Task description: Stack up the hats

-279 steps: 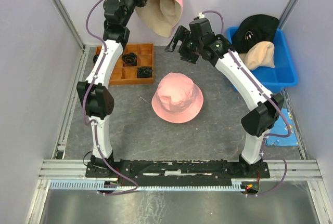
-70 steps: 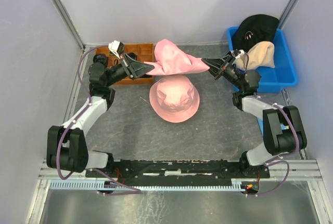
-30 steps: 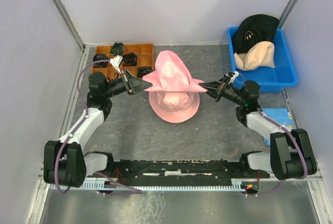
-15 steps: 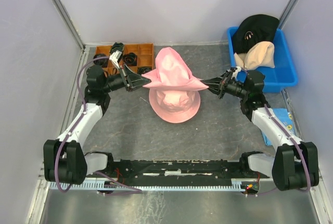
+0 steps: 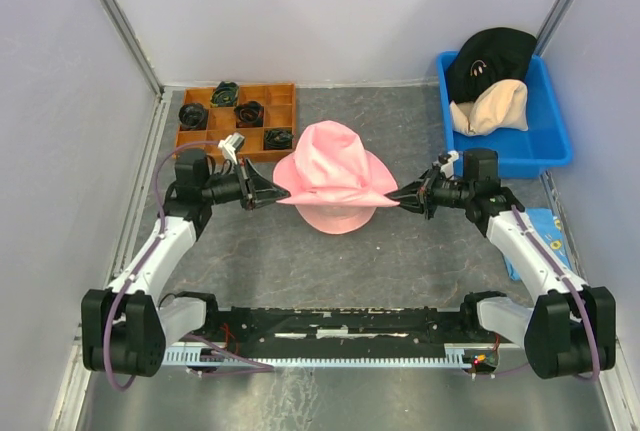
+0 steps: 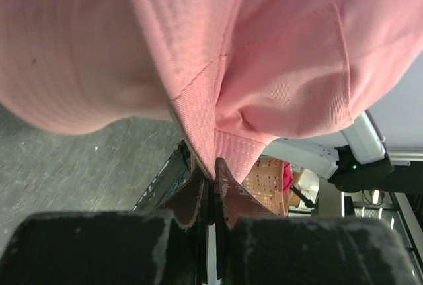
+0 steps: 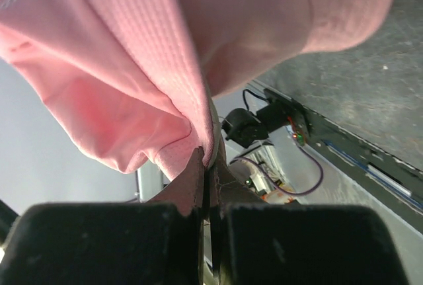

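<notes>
From above, the top pink hat (image 5: 335, 163) hangs stretched between the two arms over the middle of the grey counter (image 5: 300, 261). The left gripper (image 5: 272, 194) is clenched on its left brim and the right gripper (image 5: 398, 198) on its right brim. It covers most of the bottom pink hat (image 5: 335, 221), which lies on the counter with only its near brim showing. Behind the left arm sits a wooden tray (image 5: 262, 117) with dark coils (image 5: 224, 93) in some compartments. At the far right, a blue bin (image 5: 548, 147) holds the black hat (image 5: 490, 51), with the beige hat (image 5: 492, 107) in front of it.

In the left wrist view, pink fabric fills the upper part of the frame. A fold of stitched brim is pinched between the closed fingers (image 6: 228, 196), with grey counter below on the left.

In the right wrist view, the other brim edge runs down into the closed fingers (image 7: 192, 186). Beside the hat are the counter and a black base rail (image 7: 344, 143) with cables.
</notes>
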Controlling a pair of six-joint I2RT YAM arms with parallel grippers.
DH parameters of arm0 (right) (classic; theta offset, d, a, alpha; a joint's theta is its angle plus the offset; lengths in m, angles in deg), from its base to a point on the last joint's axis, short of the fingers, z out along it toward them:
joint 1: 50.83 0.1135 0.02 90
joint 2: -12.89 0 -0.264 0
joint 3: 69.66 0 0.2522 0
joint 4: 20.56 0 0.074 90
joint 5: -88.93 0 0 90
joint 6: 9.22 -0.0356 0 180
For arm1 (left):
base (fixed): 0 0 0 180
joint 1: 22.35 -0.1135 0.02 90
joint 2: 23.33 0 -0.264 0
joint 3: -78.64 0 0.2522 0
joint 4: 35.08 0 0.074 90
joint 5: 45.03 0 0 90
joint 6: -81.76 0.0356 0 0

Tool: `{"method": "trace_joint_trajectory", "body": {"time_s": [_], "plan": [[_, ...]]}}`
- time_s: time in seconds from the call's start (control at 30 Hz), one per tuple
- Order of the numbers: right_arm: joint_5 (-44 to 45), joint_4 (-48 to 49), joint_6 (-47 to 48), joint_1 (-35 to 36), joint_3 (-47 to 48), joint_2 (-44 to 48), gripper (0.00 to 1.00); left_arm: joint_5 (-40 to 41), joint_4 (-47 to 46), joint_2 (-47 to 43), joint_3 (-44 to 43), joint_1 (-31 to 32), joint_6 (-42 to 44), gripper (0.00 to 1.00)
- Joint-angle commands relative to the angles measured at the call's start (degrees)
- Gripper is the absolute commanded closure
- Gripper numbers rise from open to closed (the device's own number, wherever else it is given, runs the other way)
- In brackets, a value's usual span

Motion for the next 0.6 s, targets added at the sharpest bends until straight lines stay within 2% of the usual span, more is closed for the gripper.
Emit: {"method": "trace_joint_trajectory", "body": {"time_s": [0.0, 0.27, 0.43, 0.5, 0.57], "plan": [[6.5, -10.4, 10.5, -4.7, 1.8, -0.9, 1.00, 4.1, 6.9, 1.2, 1.2, -5.1, 11.6, 0.97], [10.8, -14.5, 17.6, -6.6, 3.6, -5.4, 1.00, 11.5, 8.6, 6.6, 2.7, -5.2, 14.6, 0.97], [12.5, -11.6, 18.4, -6.9, 8.6, -7.6, 1.00, 10.3, 4.7, 8.7, -0.9, -5.3, 12.7, 0.97], [13.3, -14.0, 20.9, -6.9, 12.1, -8.8, 0.97, 9.8, 3.4, 8.8, -2.5, -5.3, 12.5, 0.97], [15.7, -16.6, 23.6, -7.0, 15.1, -10.0, 0.88, 9.8, 2.3, 9.5, -3.6, -5.3, 12.7, 0.97]]}}
